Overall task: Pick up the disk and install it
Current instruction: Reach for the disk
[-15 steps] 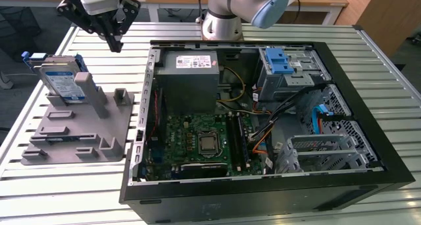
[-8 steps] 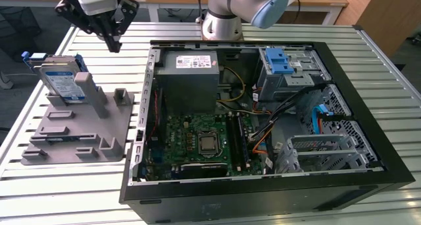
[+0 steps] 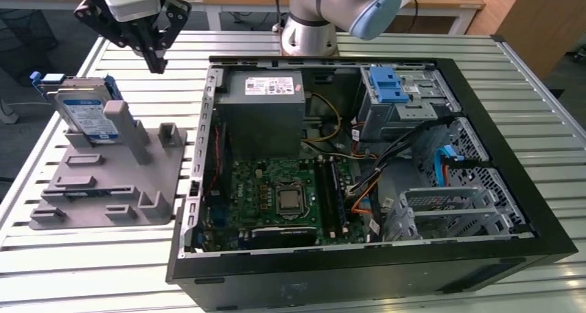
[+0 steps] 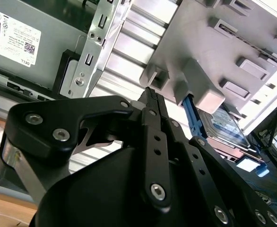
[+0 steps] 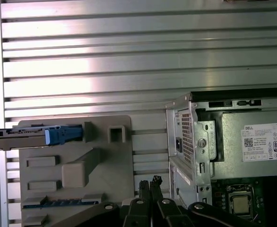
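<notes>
In the exterior view my claw (image 3: 156,62) hangs pinched together and empty, near the disk (image 3: 87,114). The disk stands on edge in a grey holder (image 3: 101,189), at the exterior view's left of the open computer case (image 3: 366,279). In the second wrist view my fingertips (image 4: 150,94) meet, and the disk (image 4: 221,125) lies past the holder's posts. In the first wrist view the disk (image 5: 30,137) shows edge-on, apart from my claw (image 5: 150,185).
</notes>
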`<state>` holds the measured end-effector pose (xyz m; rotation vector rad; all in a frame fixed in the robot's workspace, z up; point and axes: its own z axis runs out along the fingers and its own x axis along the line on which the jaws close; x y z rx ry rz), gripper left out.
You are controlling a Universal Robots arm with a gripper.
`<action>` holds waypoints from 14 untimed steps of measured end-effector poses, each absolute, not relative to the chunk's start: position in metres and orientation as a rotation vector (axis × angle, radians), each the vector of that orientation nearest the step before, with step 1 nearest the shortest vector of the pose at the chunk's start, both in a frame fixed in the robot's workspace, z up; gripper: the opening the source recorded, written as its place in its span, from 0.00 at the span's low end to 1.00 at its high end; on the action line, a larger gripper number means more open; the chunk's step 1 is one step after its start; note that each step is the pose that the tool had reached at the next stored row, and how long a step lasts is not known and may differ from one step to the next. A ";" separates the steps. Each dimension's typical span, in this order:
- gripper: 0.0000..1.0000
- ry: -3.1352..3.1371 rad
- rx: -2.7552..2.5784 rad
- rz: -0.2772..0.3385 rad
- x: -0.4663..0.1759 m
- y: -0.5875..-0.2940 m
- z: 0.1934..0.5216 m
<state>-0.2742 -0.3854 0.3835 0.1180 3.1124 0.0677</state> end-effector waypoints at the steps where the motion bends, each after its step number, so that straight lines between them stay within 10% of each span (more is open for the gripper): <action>1: 0.15 3.113 0.118 0.068 -0.275 -0.385 0.383; 14: 0.15 3.113 0.118 0.068 -0.279 -0.385 0.383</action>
